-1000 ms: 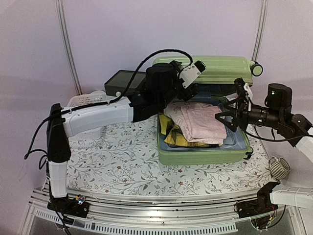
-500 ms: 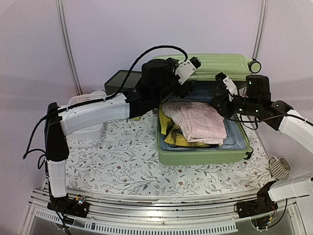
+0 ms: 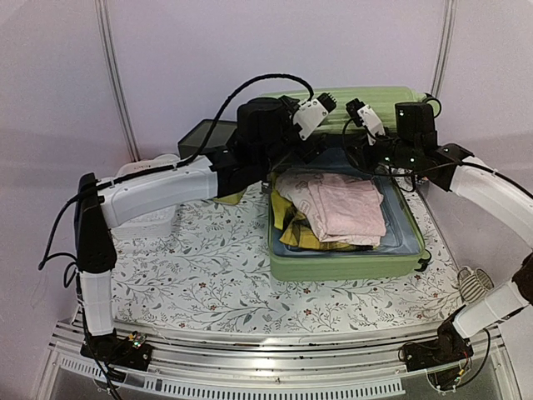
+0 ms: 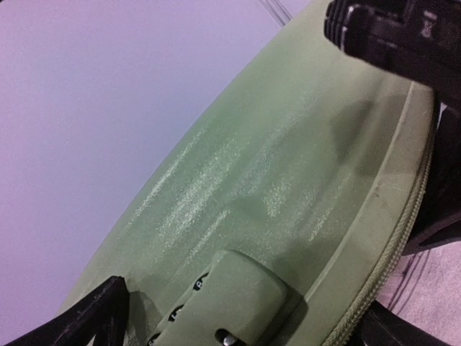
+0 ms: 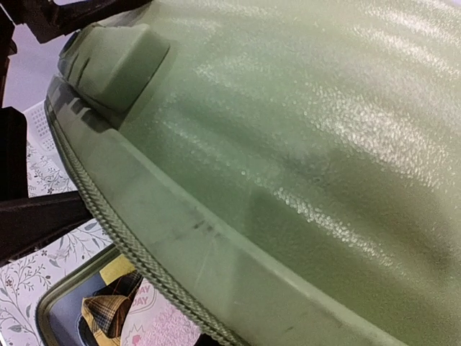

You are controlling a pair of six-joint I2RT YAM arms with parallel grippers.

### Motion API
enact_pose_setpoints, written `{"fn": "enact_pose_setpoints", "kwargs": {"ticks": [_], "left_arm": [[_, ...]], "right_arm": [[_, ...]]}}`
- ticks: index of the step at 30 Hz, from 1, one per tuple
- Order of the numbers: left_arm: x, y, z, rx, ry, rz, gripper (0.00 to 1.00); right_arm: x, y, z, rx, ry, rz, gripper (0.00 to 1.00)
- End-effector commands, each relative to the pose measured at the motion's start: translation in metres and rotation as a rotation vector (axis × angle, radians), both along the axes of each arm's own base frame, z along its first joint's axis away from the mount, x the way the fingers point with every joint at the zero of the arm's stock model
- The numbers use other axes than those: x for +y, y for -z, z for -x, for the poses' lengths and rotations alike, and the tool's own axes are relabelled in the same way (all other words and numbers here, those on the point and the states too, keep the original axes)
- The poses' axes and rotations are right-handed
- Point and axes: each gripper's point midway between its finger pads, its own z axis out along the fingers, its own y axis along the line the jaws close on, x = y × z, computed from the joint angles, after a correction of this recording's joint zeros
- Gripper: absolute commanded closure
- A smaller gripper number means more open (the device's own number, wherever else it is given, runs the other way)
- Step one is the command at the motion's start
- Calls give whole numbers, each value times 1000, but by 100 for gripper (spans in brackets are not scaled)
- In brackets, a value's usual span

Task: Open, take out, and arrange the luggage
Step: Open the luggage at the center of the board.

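Note:
The luggage is a light-green hard-shell suitcase lying open. Its base holds a folded pink garment over yellow plaid cloth. The lid stands raised at the back. My left gripper is open at the lid's front edge, its fingers spread either side of the lock block. My right gripper is shut and sits against the same edge just to the right. Its fingertips are hidden in the right wrist view, which is filled by the lid's shell and zipper rim.
A dark-lidded box and a white mesh basket stand left of the suitcase, behind my left arm. A floral cloth covers the table. A coiled grey object lies at the right edge. The wall is close behind the lid.
My right arm has moved back from over the clothes to the lid's edge, and its gripper has closed. My left gripper has risen slightly at the lid.

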Motion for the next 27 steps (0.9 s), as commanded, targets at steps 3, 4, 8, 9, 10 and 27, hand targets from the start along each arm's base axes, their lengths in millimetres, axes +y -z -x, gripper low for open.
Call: {"fn": "enact_pose_setpoints", "kwargs": {"ticks": [3, 4, 8, 9, 10, 27], "left_arm": [[14, 18, -15, 115, -34, 57, 2], [14, 18, -12, 118, -33, 51, 2], [15, -4, 18, 124, -10, 61, 2], [17, -9, 27, 133, -1, 69, 2], [20, -13, 35, 149, 10, 79, 2], [106, 15, 128, 549, 148, 350, 2]], "right_arm": [[12, -26, -24, -43, 19, -34, 97], [13, -27, -27, -43, 21, -36, 97], [18, -30, -40, -39, 29, -40, 97], [20, -29, -44, -32, 29, -41, 97], [21, -30, -48, -28, 28, -45, 97], [14, -58, -114, -56, 72, -109, 97]]}}
